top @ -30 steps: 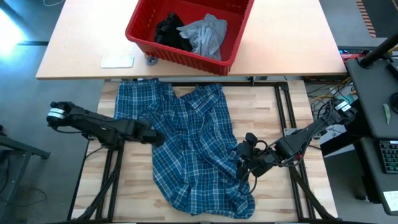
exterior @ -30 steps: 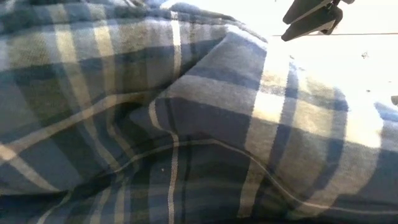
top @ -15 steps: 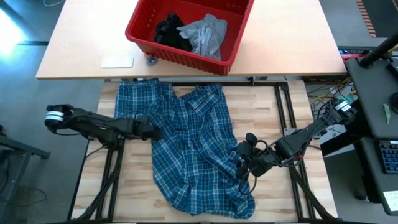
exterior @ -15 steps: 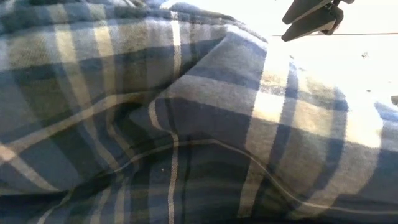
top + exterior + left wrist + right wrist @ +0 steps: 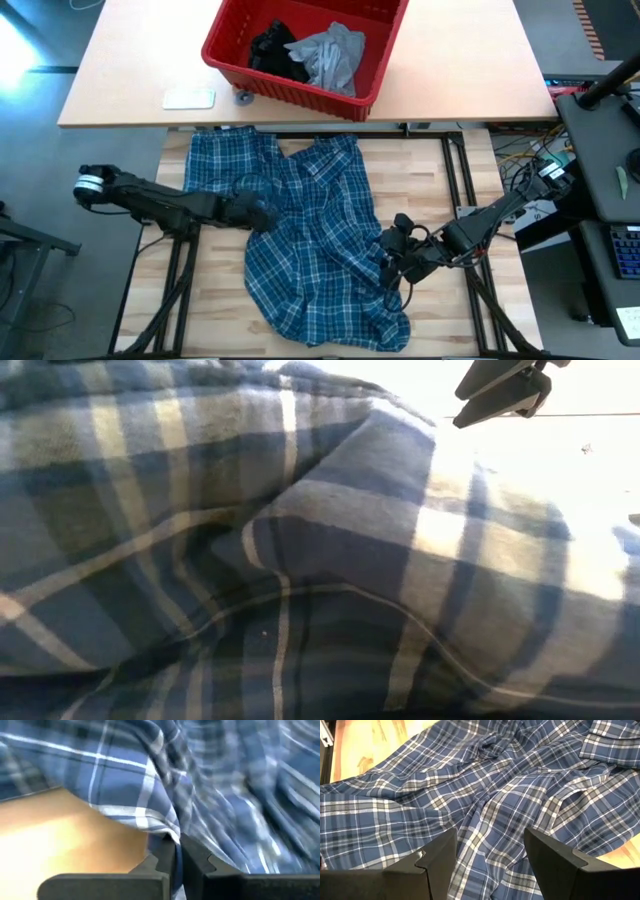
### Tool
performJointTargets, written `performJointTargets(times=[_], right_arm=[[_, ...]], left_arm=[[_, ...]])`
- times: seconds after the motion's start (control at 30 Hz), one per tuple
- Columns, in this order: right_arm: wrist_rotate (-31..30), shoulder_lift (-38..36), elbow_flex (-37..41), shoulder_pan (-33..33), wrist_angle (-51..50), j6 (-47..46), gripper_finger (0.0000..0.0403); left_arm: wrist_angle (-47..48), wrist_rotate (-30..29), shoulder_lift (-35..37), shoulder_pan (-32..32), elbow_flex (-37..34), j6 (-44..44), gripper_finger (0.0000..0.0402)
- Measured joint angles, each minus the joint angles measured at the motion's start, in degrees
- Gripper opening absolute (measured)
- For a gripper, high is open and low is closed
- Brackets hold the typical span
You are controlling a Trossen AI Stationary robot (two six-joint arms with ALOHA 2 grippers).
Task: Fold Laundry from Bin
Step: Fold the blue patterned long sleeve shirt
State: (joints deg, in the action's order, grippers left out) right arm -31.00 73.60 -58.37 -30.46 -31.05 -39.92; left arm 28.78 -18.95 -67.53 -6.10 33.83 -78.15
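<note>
The blue-and-white plaid shirt point(image 5: 315, 240) lies crumpled on the wooden table point(image 5: 205, 300); it also fills the low view point(image 5: 250, 560). My left gripper point(image 5: 257, 212) is at the shirt's left edge, shut on it point(image 5: 172, 855). My right gripper point(image 5: 395, 250) hovers open over the shirt's right side; in its wrist view point(image 5: 490, 865) the plaid cloth lies below its spread fingers, and they touch nothing. The red bin point(image 5: 290, 95) stands on the far table. In it lie a light grey T-shirt point(image 5: 330, 55) and a small black garment point(image 5: 275, 50). My left gripper pinches a folded edge of the shirt point(image 5: 170, 834) between its two fingers, on the garment's left side. The fingers slant down from the table's left. The cloth humps up just beyond the fingertips, and the rest of the shirt lies slack on the table.
A white flat object point(image 5: 190, 98) and a small grey item point(image 5: 245, 97) sit on the beige far table beside the bin. Bare wood shows left point(image 5: 205, 300) and right point(image 5: 430, 190) of the shirt. Black frame bars point(image 5: 455, 180) run along the table's right side.
My left gripper drew back a little toward the table's left, then came right again onto the shirt's left edge, tipping further down. The cloth there has bunched slightly. The right arm kept still.
</note>
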Motion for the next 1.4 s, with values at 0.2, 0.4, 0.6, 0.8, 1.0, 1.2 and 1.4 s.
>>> performJointTargets(times=[0.2,0.4,0.6,0.8,1.0,1.2,1.4], right_arm=[[1.00,0.00,0.00,-0.02,0.00,0.17,0.0226],[1.07,0.00,0.00,-0.02,0.03,3.39,0.0226],[2.21,0.00,0.00,-0.06,0.37,3.85,0.0226],[4.67,0.81,0.02,-2.03,1.90,3.98,0.0226],[6.11,5.99,0.02,-5.67,6.07,4.77,0.0226],[7.51,12.33,-1.22,-9.93,10.44,1.79,0.0226],[4.58,15.18,-9.41,-13.45,3.17,0.07,0.0226]], left_arm=[[37.78,-4.38,1.93,-15.83,20.75,-9.38,0.0001],[61.50,-3.48,-1.40,-30.43,38.42,-27.17,0.0000],[61.26,-1.62,-5.01,-35.05,45.33,-32.60,0.0000],[61.34,1.49,-11.18,-37.62,54.48,-32.23,0.0000],[61.28,11.37,-16.52,-37.40,60.63,-28.72,0.0000],[59.79,5.19,-21.56,-33.04,67.86,-22.27,0.0000],[61.06,-11.25,-25.10,-19.18,76.09,-11.95,0.0000]])
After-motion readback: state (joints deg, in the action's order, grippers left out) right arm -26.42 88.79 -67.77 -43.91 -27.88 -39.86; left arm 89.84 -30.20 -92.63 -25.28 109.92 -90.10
